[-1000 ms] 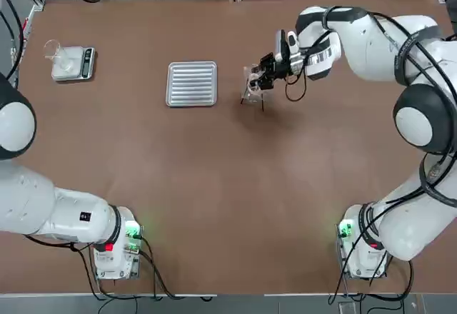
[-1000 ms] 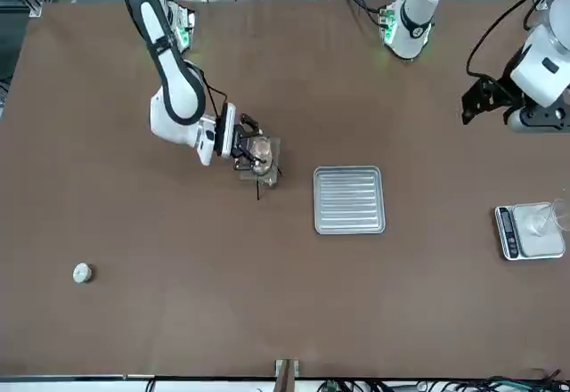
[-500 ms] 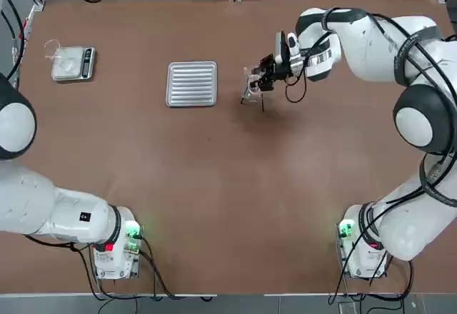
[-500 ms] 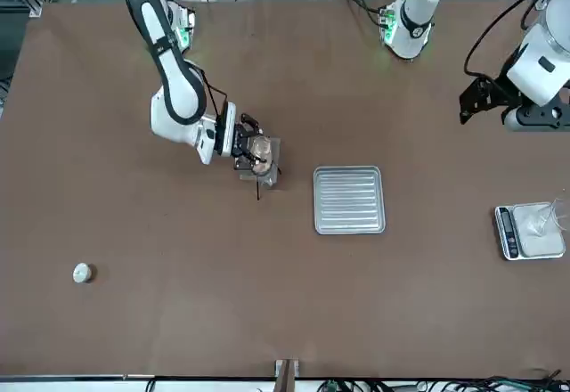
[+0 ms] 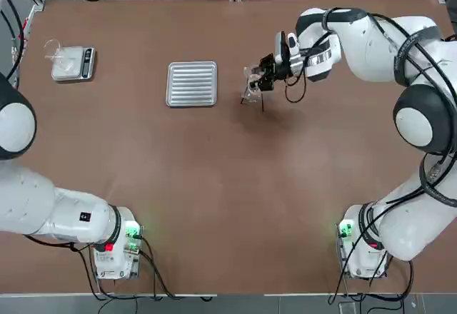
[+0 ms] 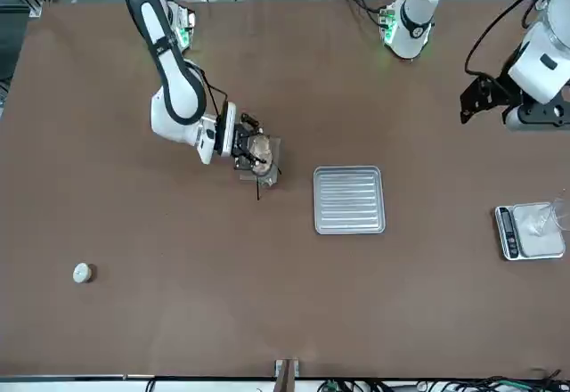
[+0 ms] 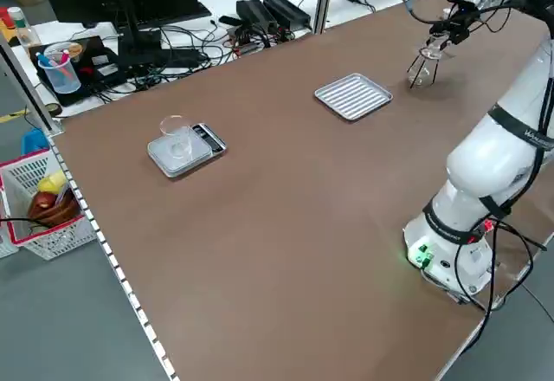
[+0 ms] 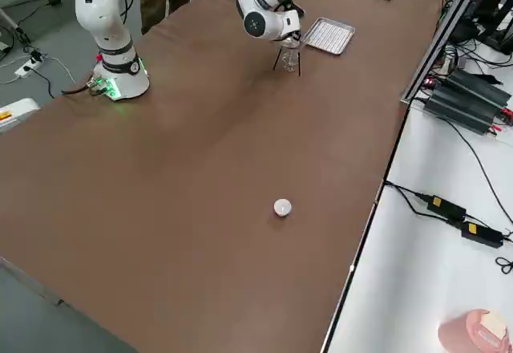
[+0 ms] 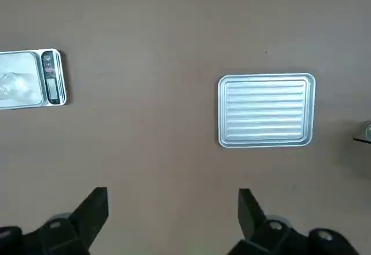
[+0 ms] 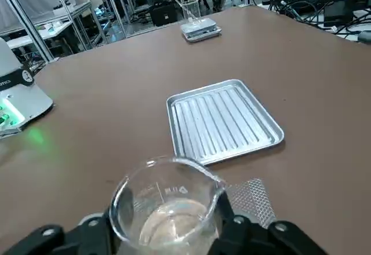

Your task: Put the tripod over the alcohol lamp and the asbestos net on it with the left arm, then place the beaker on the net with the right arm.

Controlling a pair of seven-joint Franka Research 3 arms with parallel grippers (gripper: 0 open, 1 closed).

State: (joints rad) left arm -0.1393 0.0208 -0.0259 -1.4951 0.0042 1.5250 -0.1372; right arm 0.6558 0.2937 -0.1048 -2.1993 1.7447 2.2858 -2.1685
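Observation:
The clear glass beaker [image 10: 168, 208] stands on the grey asbestos net [image 10: 250, 200], which lies on the black wire tripod [image 6: 258, 191] just to the right of the ribbed tray. My right gripper [image 10: 165, 223] reaches in level from the right. Its jaws sit close against the glass on both sides, and no gap shows. From above, the beaker [image 5: 253, 80] sits at the tip of the right gripper [image 5: 265, 78]. The alcohol lamp is hidden under the net. My left gripper [image 9: 172, 194] hangs open and empty, high over the table's left half.
A ribbed silver tray [image 5: 192, 83] lies left of the stand. A small scale [image 5: 73, 64] with a clear glass cup on it sits at the far left. A small white capped bottle [image 6: 82, 273] stands alone near the far edge on the right arm's side.
The right gripper and beaker have shifted only a trace over the stand. The left arm has barely drifted.

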